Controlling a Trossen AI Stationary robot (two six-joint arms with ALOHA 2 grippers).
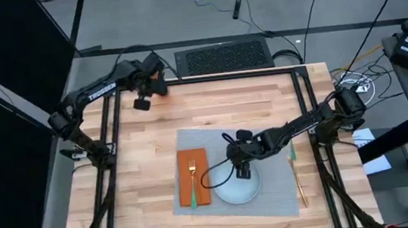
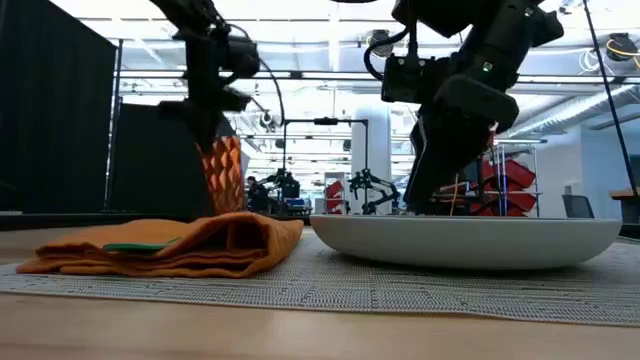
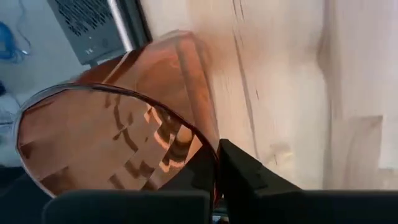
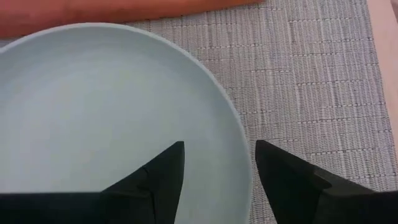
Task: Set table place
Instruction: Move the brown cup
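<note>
Between my right gripper's point(image 4: 217, 165) parted fingers sits the rim of the pale-blue plate point(image 4: 93, 112) — one finger over the bowl of it, the other outside, over the grey placemat point(image 4: 311, 81). Nothing is pinched; the jaws stand open astride the edge, and the plate lies flat on the mat. I judge the plate step to be at its end (or very nearly so).

Just past the plate from those fingers lies the orange napkin point(image 1: 193, 177), with the green-handled fork point(image 1: 193, 183) on top of it. On the other side of the plate, along the mat's edge, two more pieces of cutlery point(image 1: 297, 176) lie, one partly hidden under my right arm.

Farther off, well apart from the setting and above the bare wood of the table point(image 1: 211, 106), my left gripper point(image 3: 214, 177) is clamped on the rim of the orange tumbler point(image 3: 118, 143), holding it clear of the surface.

The tumbler is the piece in hand now. The next move calls for carrying it across to the mat and setting it upright near the plate — with the right arm drawn back out of the way first.
</note>
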